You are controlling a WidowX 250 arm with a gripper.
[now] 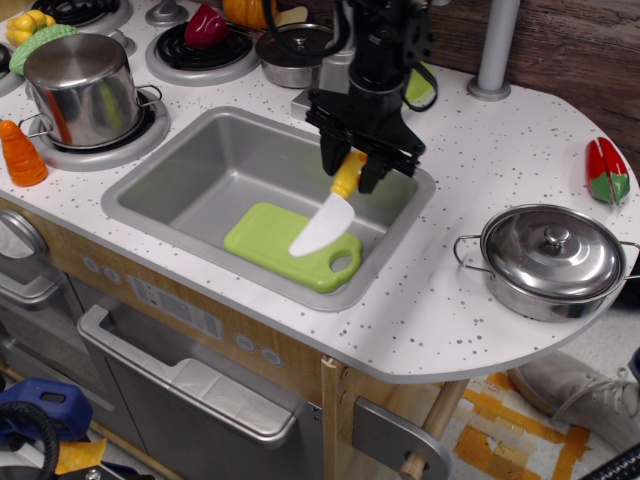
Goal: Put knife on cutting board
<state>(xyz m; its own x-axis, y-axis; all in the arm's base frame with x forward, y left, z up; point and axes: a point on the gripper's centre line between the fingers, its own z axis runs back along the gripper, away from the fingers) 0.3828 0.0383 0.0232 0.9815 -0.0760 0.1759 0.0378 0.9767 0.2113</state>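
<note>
The knife (326,220) has a white blade and a yellow-orange handle. My gripper (350,172) is shut on its handle and holds it in the air, blade pointing down and to the left. The blade tip hangs over the lime-green cutting board (280,243), which lies flat in the front of the grey sink (190,170) with its oval handle hole at the right end. I cannot tell whether the blade touches the board.
A lidded steel pot (552,260) stands on the counter at the right, a red and green toy vegetable (606,170) beyond it. A tall steel pot (82,88) and an orange carrot (20,154) sit at the left. The faucet base (325,95) is behind the arm.
</note>
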